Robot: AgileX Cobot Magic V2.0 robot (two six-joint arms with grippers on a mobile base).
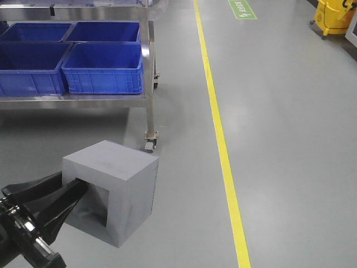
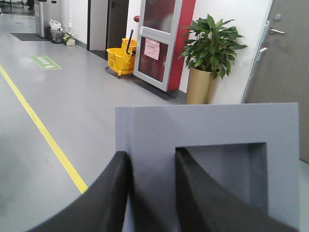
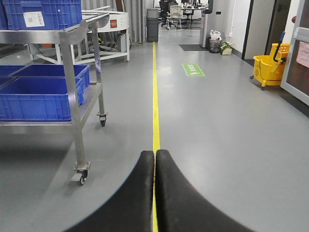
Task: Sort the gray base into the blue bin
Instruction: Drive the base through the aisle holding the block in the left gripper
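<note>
The gray base (image 1: 125, 167) is a matte gray cube with a square recess in the face turned toward me. My left gripper (image 1: 71, 184) is shut on one wall of it, one black finger outside and the other inside the recess. The left wrist view shows the same grip (image 2: 152, 154) on the cube (image 2: 207, 125). Up and to the left, an open blue bin (image 1: 103, 78) stands on a steel cart shelf among other blue bins (image 1: 30, 67). In its wrist view my right gripper (image 3: 155, 153) is shut, its pads together and nothing between them.
The steel cart's leg and caster (image 1: 150, 139) stand just beyond the cube. A yellow floor line (image 1: 223, 145) runs down the aisle to the right. A yellow mop bucket (image 1: 334, 17) sits far right, and a potted plant (image 2: 210, 43) stands by a door.
</note>
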